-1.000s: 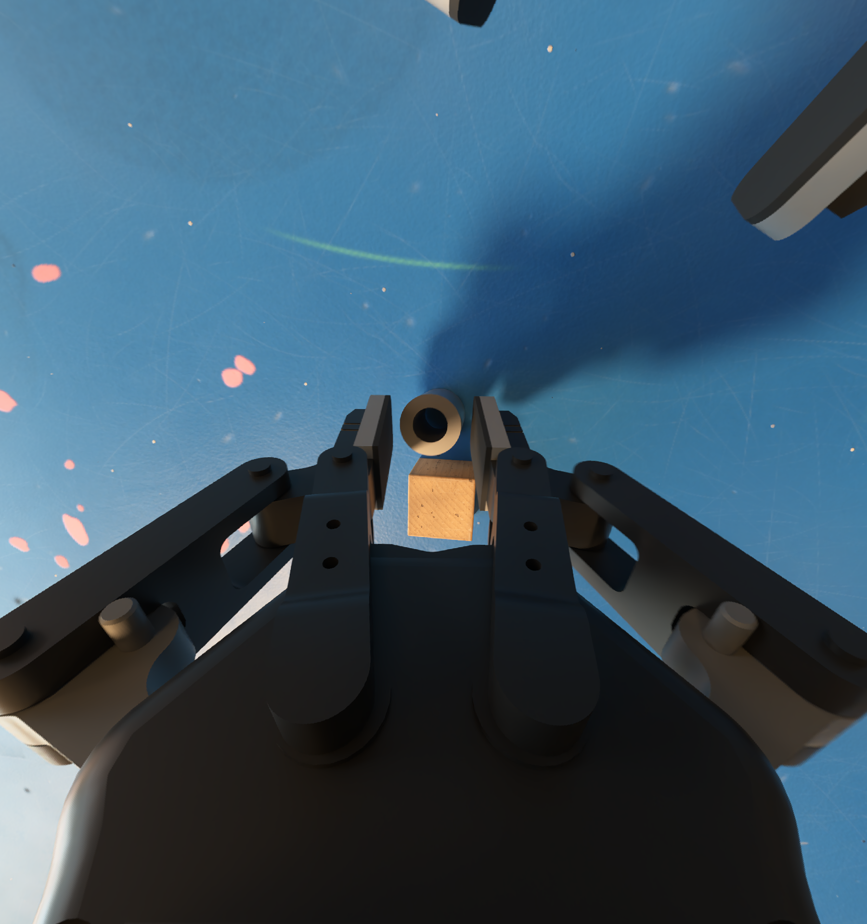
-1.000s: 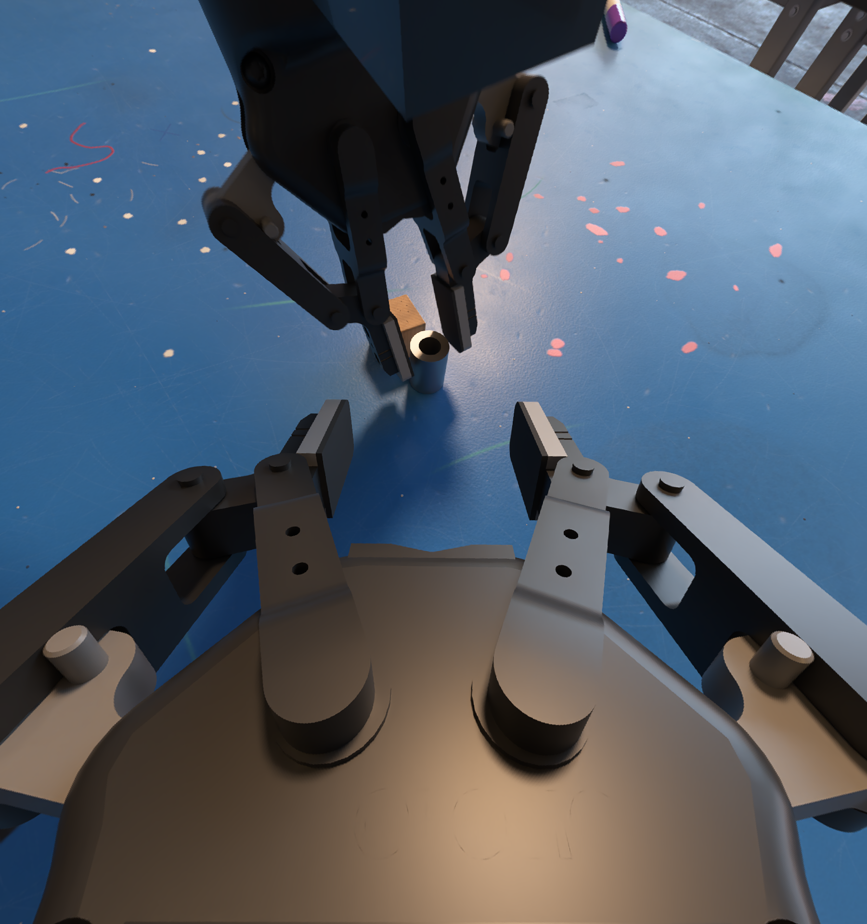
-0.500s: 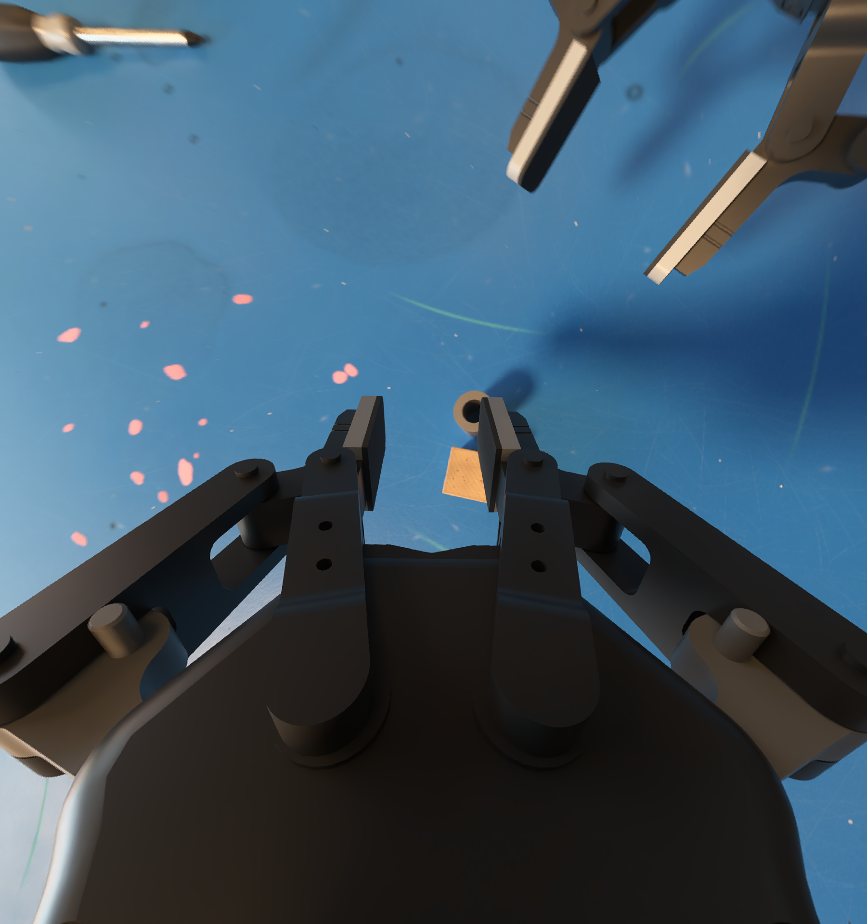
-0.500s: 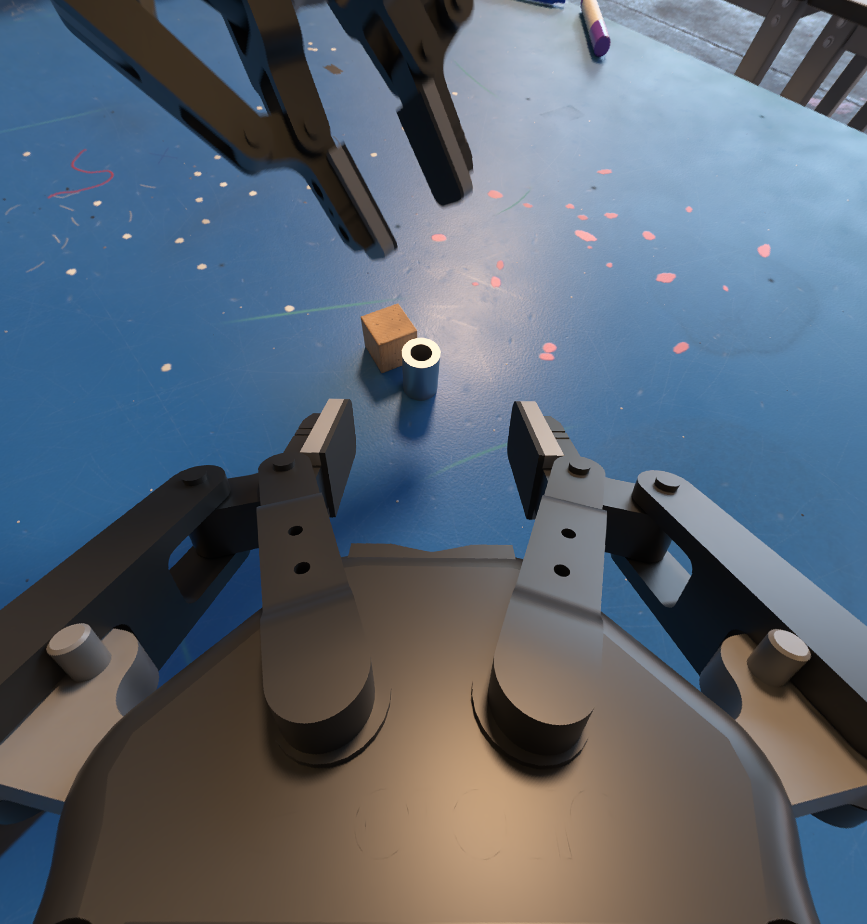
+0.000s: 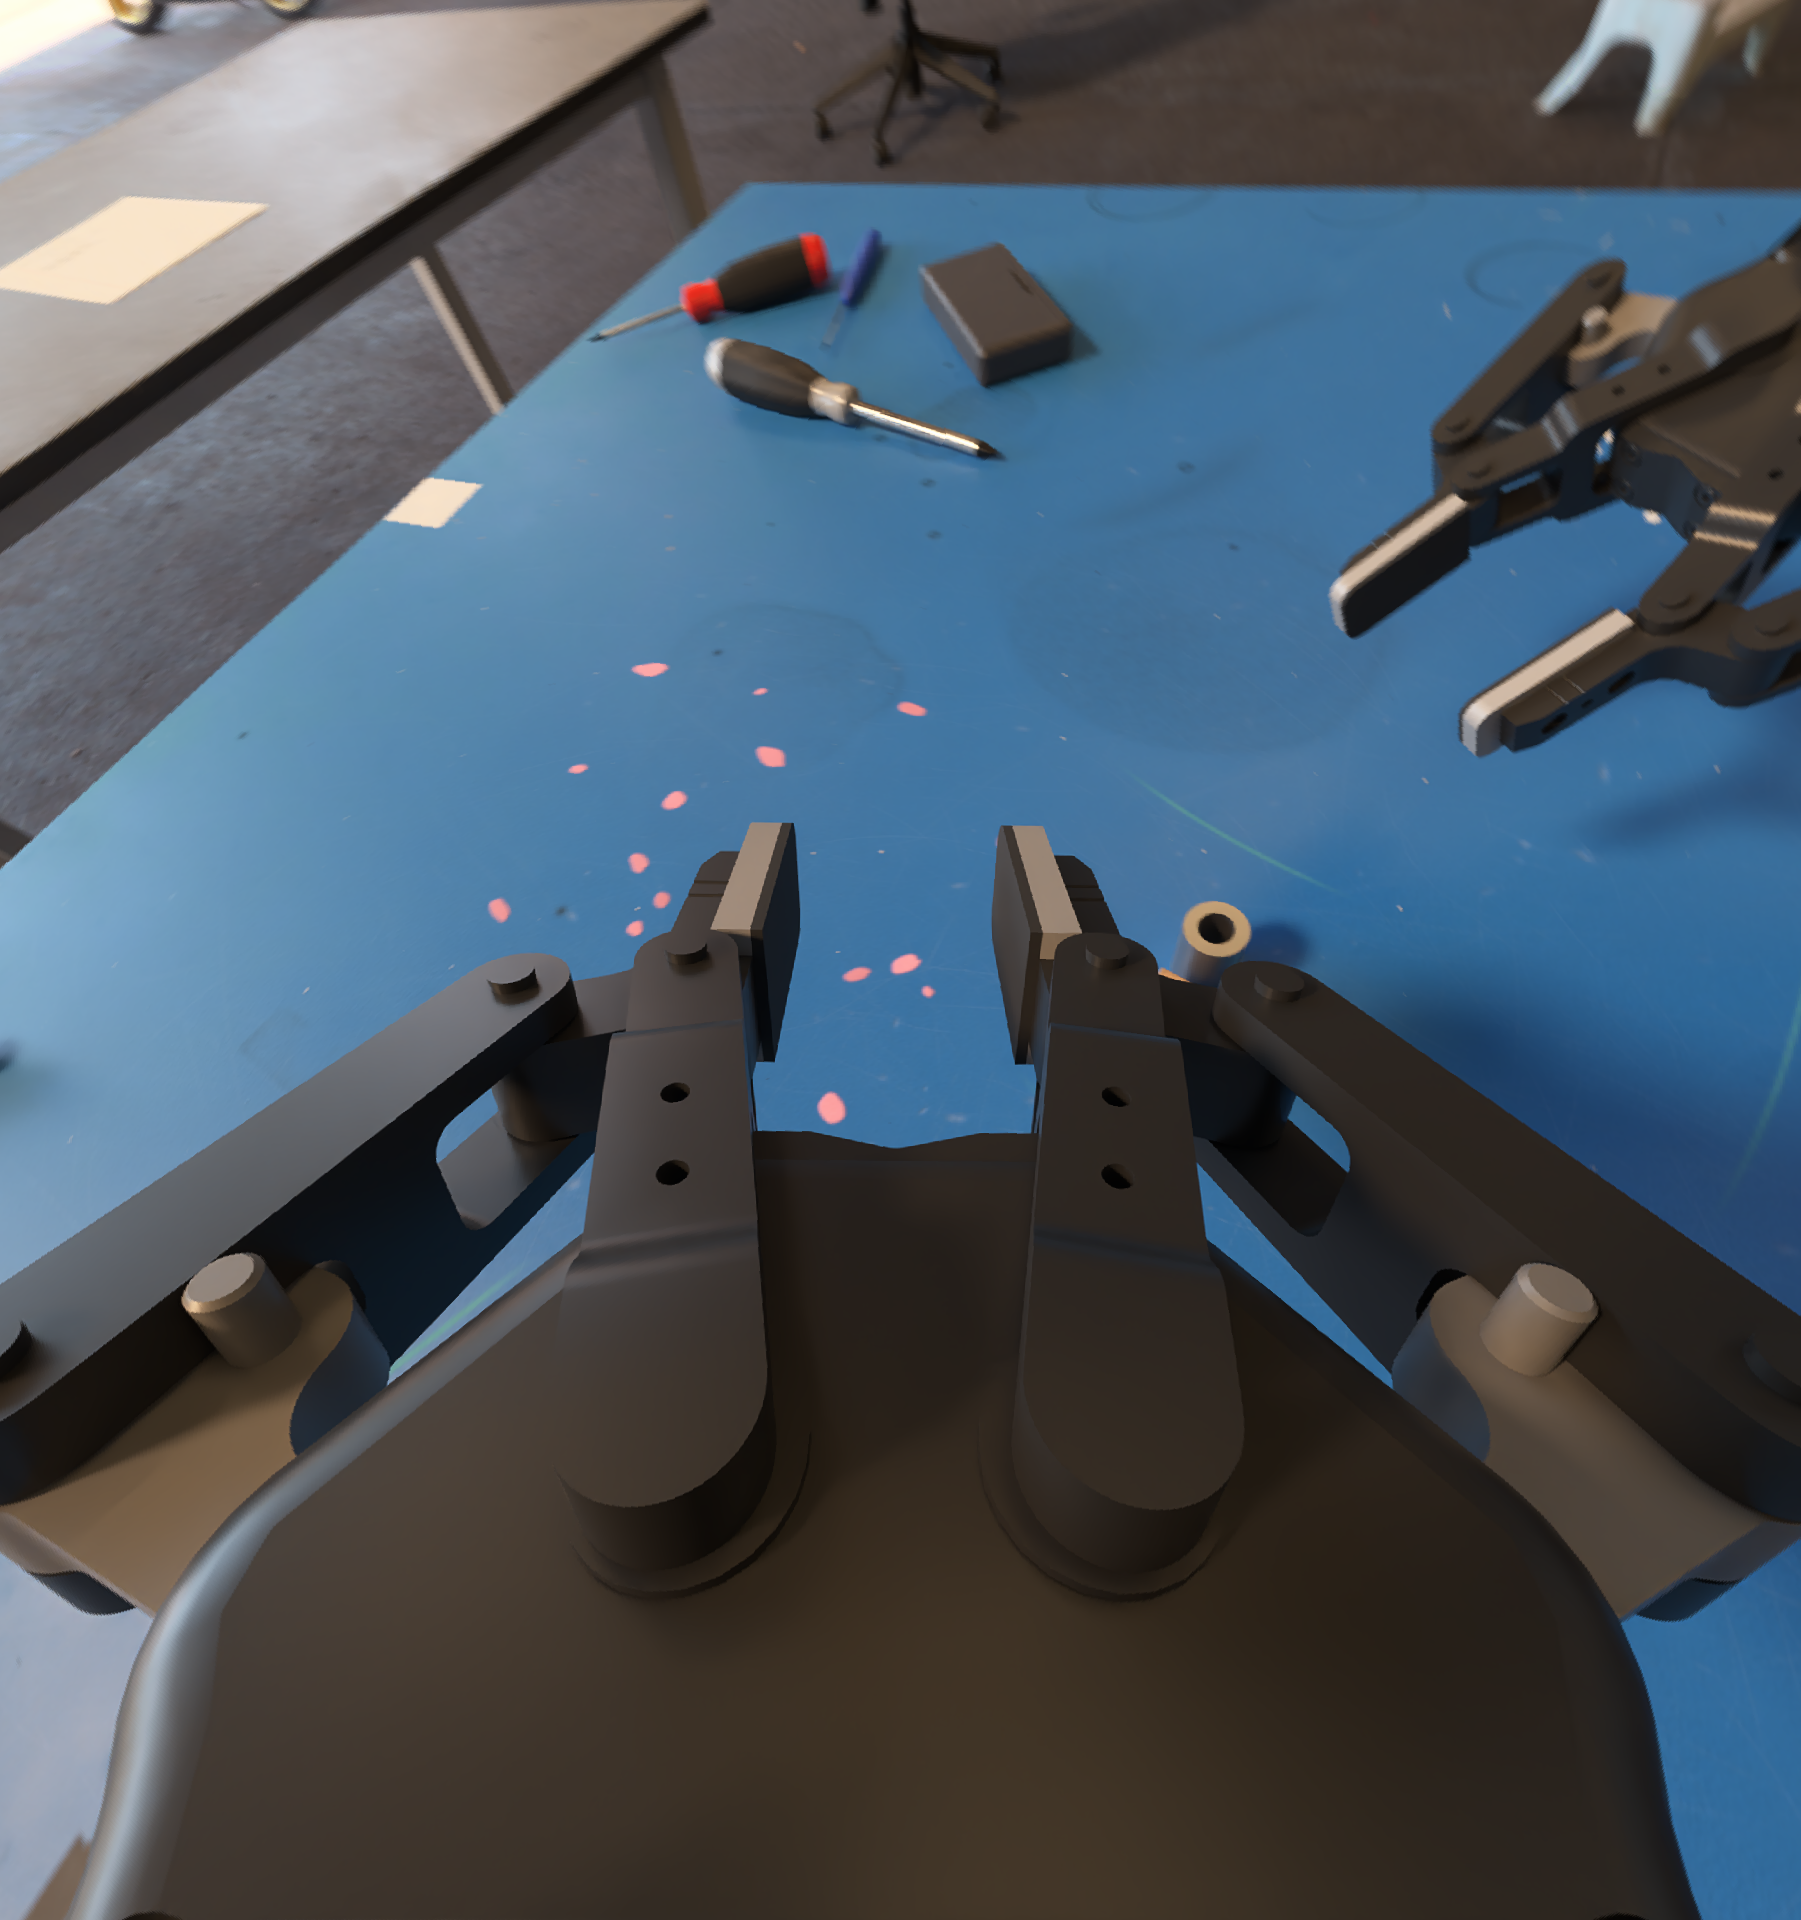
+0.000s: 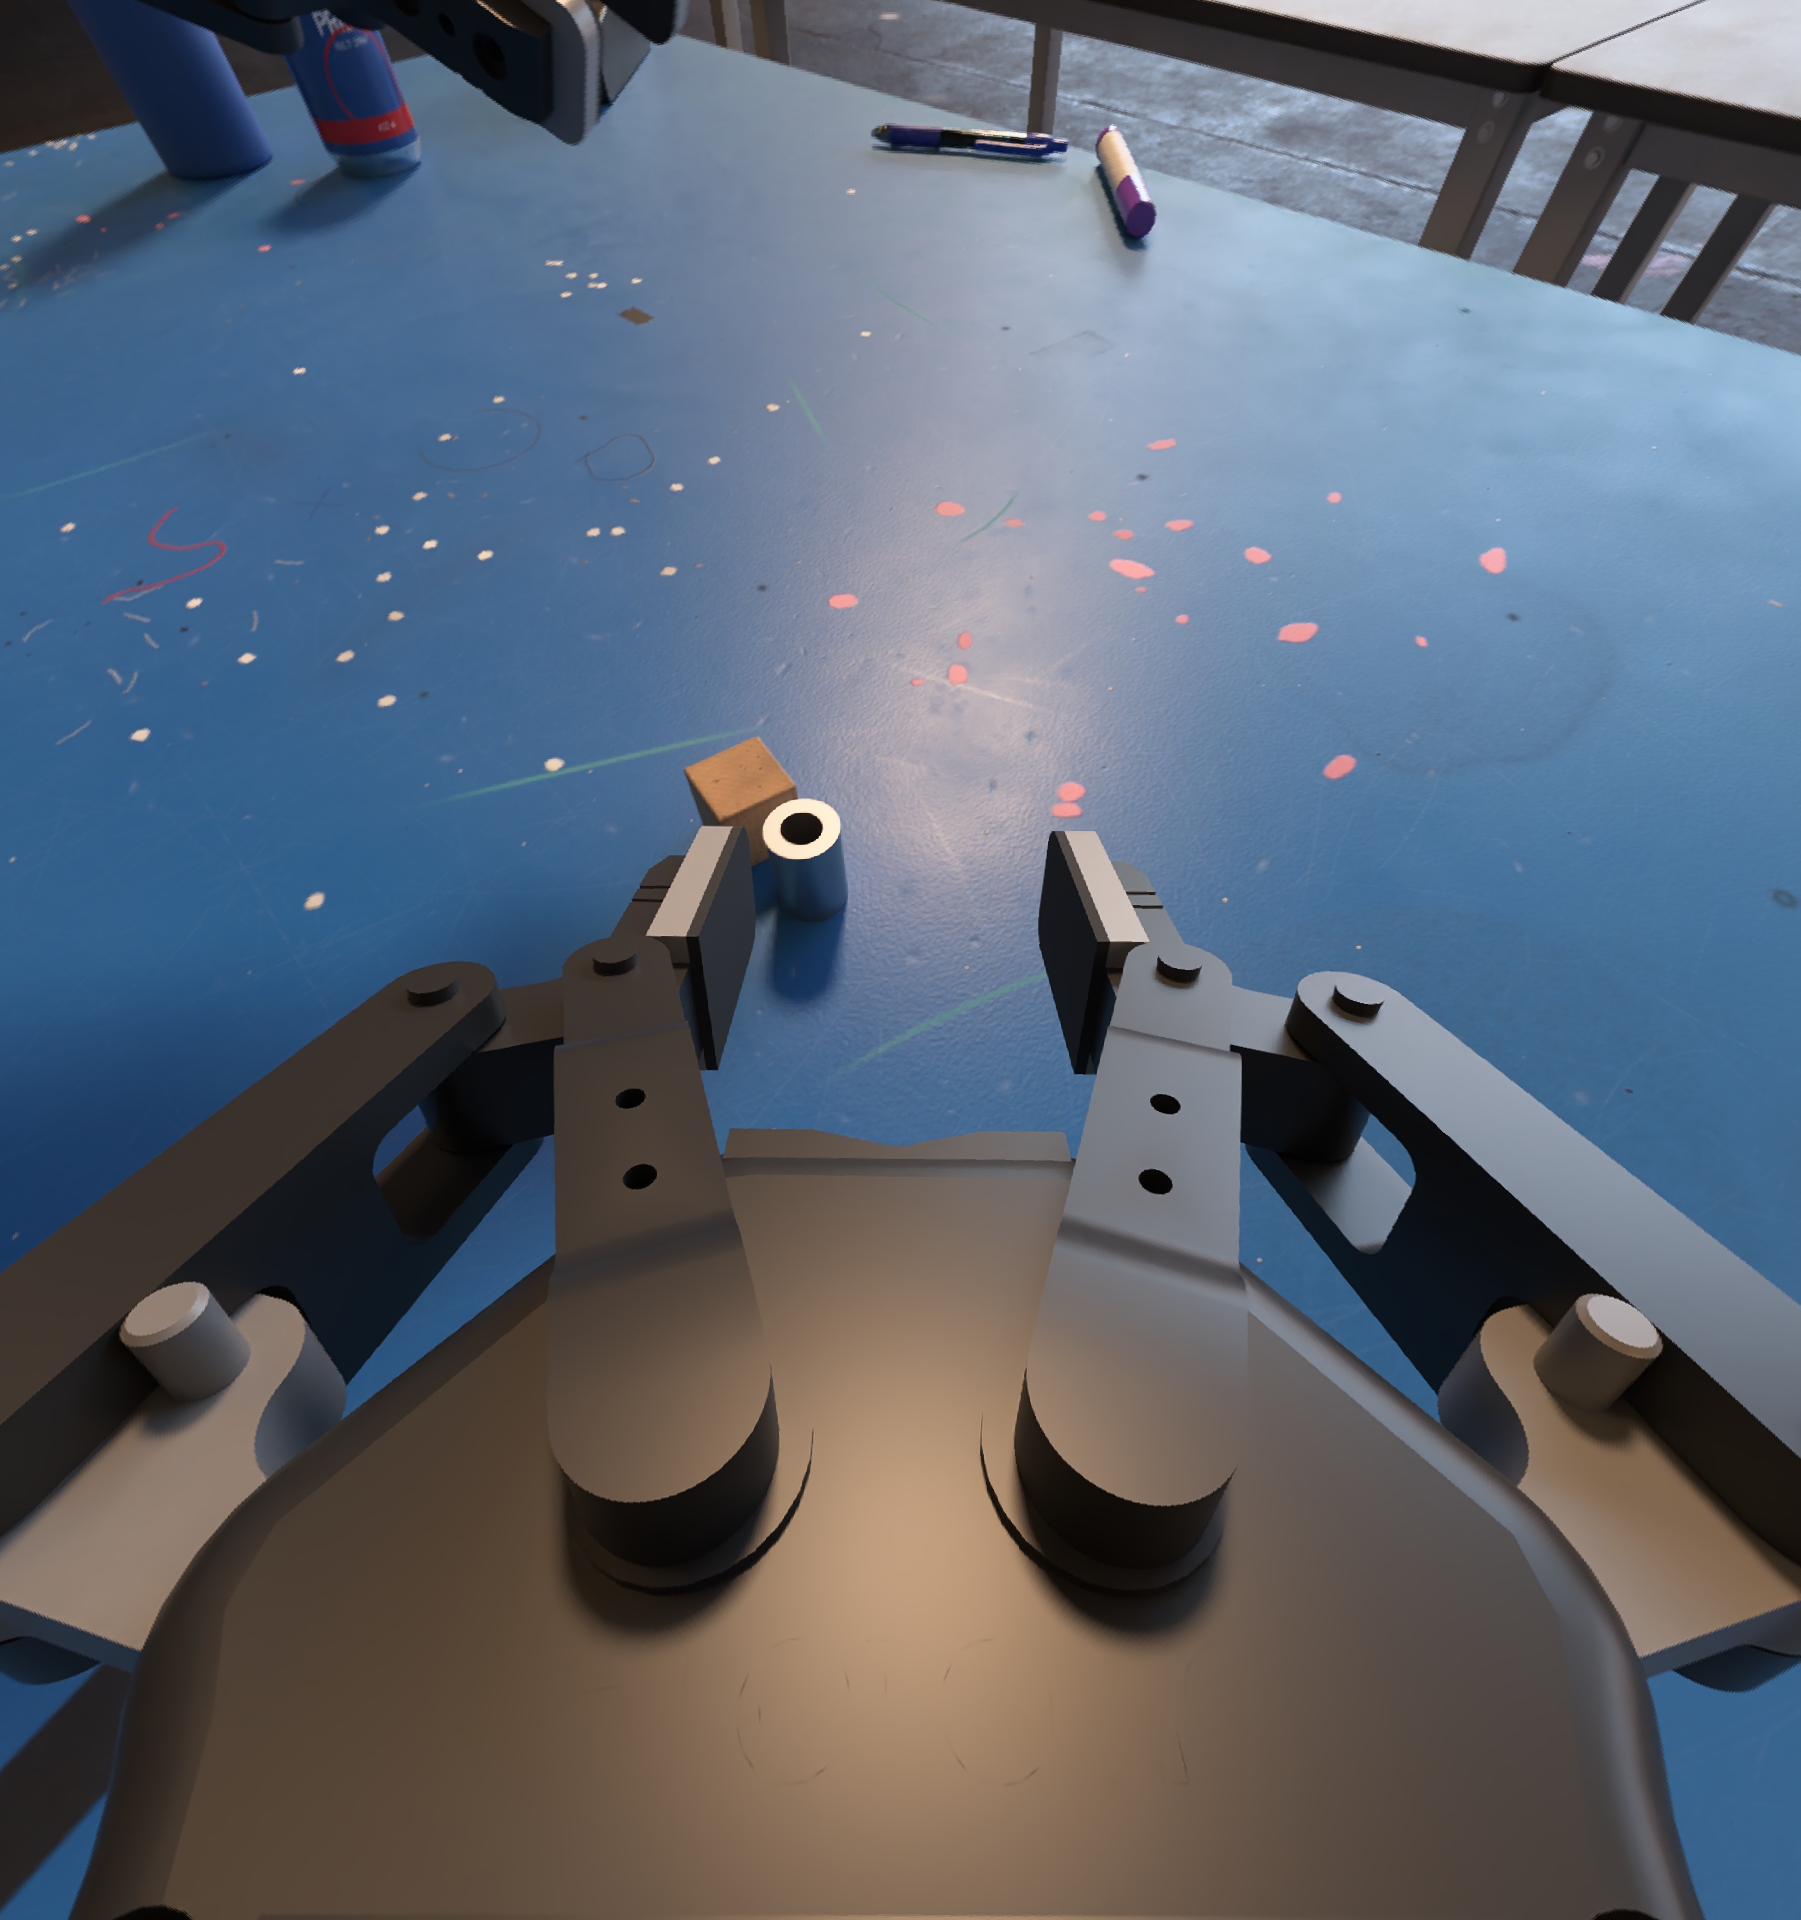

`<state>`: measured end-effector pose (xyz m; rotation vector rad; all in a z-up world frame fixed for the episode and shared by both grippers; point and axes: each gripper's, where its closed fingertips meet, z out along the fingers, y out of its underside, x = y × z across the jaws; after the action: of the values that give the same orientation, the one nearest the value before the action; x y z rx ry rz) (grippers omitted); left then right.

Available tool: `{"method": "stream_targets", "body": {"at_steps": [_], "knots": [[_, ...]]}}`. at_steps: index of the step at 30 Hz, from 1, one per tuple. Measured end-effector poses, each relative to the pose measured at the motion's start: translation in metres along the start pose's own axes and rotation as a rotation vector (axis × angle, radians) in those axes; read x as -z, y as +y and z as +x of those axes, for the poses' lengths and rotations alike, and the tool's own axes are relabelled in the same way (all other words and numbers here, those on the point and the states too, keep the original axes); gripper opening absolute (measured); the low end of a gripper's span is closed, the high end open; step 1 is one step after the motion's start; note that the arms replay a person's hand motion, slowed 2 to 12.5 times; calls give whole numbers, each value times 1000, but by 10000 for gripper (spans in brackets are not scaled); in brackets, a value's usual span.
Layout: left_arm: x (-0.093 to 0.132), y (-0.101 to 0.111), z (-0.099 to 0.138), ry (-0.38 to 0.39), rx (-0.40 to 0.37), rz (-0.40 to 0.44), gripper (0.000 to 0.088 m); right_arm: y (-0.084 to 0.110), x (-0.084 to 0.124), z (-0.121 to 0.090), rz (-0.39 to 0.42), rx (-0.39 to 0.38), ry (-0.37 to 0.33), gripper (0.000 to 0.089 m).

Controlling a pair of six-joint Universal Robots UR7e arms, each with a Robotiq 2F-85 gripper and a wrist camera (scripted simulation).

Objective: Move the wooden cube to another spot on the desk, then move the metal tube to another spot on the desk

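Underneath, scuffed paint-flecked blue desk [image 6: 1291,395]

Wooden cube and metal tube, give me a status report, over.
Left gripper open, empty. Right gripper open, empty. Wooden cube on desk, metal tube upright right beside it. Nothing else near them.

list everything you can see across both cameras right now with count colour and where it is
wooden cube: 1, tan, mid-desk, beside the tube
metal tube: 1, silver, upright, mid-desk
screwdrivers: 2, black-handled, one with red trim, far end
small screwdriver: 1, blue, beside them
box: 1, dark grey, far end
pen: 1, blue, desk edge
marker: 1, white, purple cap, desk edge
cans: 2, blue, far corner
desk: 1, blue, paint-flecked
left gripper: 1, dark, jaws open
right gripper: 1, dark, jaws open
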<state>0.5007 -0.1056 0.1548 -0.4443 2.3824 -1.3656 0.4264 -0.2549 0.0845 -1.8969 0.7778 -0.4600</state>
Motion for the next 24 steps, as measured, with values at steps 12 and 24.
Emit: {"method": "stream_targets", "body": {"at_steps": [12,24], "knots": [[26,26,-47,-147,273,128,340,-21,-13,24,15,-39,39,436],[13,42,-52,-121,389,113,341,-45,-36,40,-16,-132,9,382]]}}
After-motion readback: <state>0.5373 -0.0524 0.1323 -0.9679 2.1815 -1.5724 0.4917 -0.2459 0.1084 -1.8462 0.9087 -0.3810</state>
